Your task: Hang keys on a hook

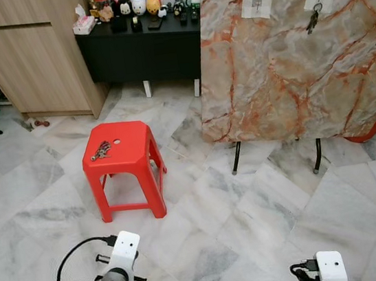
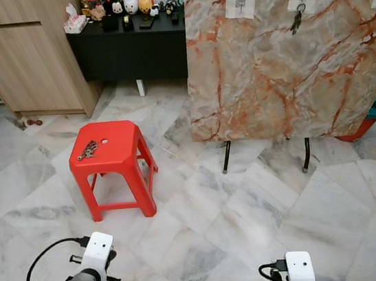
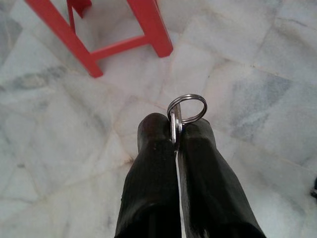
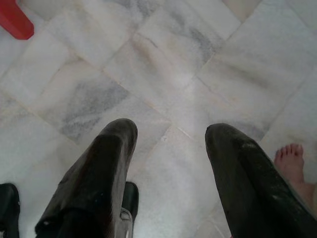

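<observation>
Left fingers (image 3: 176, 131) pinching silver key ring (image 3: 187, 108) | right fingers (image 4: 119, 144) spread | floor (image 4: 163, 69) below

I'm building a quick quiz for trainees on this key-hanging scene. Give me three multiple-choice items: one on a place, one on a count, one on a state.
1. Where does the loose bunch of keys lie?
A. on the floor
B. on the red stool
C. on the black cabinet

2. How many paper patches show on the marble board in the left eye view?
A. two
B. five
C. none

3. What is the left gripper doing?
A. wide open
B. holding a cup
C. shut on a key ring

Answers:
1 B: the keys rest on top of the stool.
2 A: two patches sit high on the board, one with hung keys.
3 C: the left gripper pinches the key ring; the right gripper is open.
</observation>
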`<state>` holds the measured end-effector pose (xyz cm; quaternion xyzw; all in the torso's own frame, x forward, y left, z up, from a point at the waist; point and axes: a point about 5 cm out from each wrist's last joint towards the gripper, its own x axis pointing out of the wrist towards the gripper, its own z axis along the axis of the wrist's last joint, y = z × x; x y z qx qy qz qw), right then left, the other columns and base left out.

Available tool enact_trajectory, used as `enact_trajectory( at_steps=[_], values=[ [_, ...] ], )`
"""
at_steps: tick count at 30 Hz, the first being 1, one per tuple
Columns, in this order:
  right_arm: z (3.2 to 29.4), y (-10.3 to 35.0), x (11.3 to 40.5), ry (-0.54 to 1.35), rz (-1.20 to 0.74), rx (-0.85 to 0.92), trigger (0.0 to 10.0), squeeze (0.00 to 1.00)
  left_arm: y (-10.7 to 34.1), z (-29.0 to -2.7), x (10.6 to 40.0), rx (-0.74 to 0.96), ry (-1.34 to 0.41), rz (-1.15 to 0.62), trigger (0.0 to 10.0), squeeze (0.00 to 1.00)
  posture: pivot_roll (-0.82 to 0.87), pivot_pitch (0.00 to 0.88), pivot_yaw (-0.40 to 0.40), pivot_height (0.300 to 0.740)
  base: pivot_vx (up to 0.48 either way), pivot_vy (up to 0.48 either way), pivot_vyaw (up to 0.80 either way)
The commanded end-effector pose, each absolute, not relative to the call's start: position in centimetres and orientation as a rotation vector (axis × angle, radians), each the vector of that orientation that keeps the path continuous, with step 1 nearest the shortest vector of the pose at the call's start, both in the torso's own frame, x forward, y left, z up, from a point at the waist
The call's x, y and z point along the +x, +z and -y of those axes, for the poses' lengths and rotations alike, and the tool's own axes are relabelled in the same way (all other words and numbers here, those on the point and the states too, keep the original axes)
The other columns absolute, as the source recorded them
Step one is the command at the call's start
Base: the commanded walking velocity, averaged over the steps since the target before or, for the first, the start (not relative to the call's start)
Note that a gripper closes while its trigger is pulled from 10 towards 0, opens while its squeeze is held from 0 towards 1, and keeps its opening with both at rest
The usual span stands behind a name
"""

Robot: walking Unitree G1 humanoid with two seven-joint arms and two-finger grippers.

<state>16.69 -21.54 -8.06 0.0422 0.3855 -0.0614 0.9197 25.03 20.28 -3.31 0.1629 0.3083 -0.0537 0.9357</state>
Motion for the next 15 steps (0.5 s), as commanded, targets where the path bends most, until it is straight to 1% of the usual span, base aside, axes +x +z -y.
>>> enact_trajectory(
  at_steps=[1,2,4,7,9,11,12,13,14,15],
  values=[
    [21.7,-8.1,16.4,-0.14,-0.792,0.11,10.0,0.0,-2.7,-20.1,25.6,0.32,-0.112,-0.588,10.0,0.0,0.08,0.038,-0.065,0.74,0.0,0.0,0.0],
    [21.6,-8.0,16.6,-0.116,-0.774,0.121,10.0,0.0,-1.8,-19.9,26.3,0.317,-0.119,-0.535,10.0,0.0,0.08,0.041,-0.066,0.74,0.0,0.0,0.0],
    [21.3,-7.9,16.7,-0.083,-0.76,0.161,10.0,0.0,-0.8,-19.8,27.1,0.343,-0.128,-0.492,10.0,0.0,0.09,0.042,-0.066,0.74,0.0,0.0,0.0],
    [20.8,-7.9,16.8,-0.017,-0.758,0.216,10.0,0.0,-0.1,-19.8,27.7,0.38,-0.135,-0.477,10.0,0.0,0.09,0.042,-0.066,0.74,0.0,0.0,0.0],
    [19.9,-7.5,17.3,0.156,-0.73,0.211,10.0,0.0,1.0,-19.4,28.7,0.425,-0.174,-0.447,10.0,0.0,0.08,0.038,-0.065,0.74,0.0,0.0,0.0],
    [19.4,-7.2,17.6,0.253,-0.702,0.222,10.0,0.0,1.8,-19.0,29.4,0.462,-0.207,-0.431,10.0,0.0,0.07,0.03,-0.065,0.74,0.0,0.0,0.0],
    [17.8,-4.9,22.0,0.313,-0.574,0.248,10.0,0.0,2.1,-18.8,29.6,0.49,-0.222,-0.429,10.0,0.0,0.07,0.03,-0.065,0.74,0.0,0.0,0.0],
    [17.8,-4.9,22.0,0.313,-0.574,0.248,10.0,0.0,2.1,-18.8,29.6,0.49,-0.222,-0.429,10.0,0.0,0.07,0.03,-0.065,0.74,0.0,0.0,0.0],
    [16.4,-1.4,26.5,0.385,-0.431,0.272,10.0,0.0,2.4,-18.6,29.8,0.519,-0.237,-0.428,10.0,0.0,0.07,0.026,-0.064,0.74,0.0,0.0,0.0],
    [15.2,1.9,29.6,0.482,-0.315,0.279,10.0,0.0,2.8,-18.2,30.1,0.546,-0.258,-0.418,10.0,0.0,0.06,0.023,-0.065,0.74,0.0,0.0,0.0]
  ],
)
